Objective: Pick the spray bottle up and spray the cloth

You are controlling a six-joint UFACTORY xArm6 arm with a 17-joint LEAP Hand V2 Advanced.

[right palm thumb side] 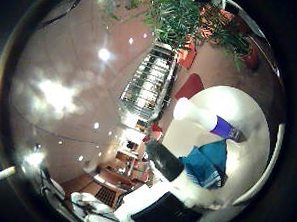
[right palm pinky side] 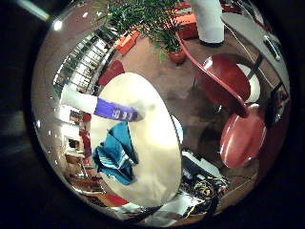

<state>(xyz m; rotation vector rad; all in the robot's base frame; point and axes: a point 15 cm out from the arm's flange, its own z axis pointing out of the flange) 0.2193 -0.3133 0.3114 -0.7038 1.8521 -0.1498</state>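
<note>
A white spray bottle [right palm pinky side: 102,107] with a purple label stands on the round white table [right palm pinky side: 155,143], near its rim. Close beside it on the tabletop lies a crumpled teal cloth [right palm pinky side: 116,152]. My hand [right palm thumb side: 172,177] is well away from the table and holds nothing. One white finger with a black tip [right palm thumb side: 161,159] reaches into the thumb side view, fairly straight, in front of the cloth. Nothing is between the palm and the bottle.
Two red chairs [right palm pinky side: 228,81] [right palm pinky side: 243,136] stand beside the table. A potted green plant [right palm pinky side: 167,33] and a white column [right palm pinky side: 209,19] are further off on the brown floor. Shelving [right palm thumb side: 150,86] and orange seats [right palm pinky side: 126,43] lie beyond the table.
</note>
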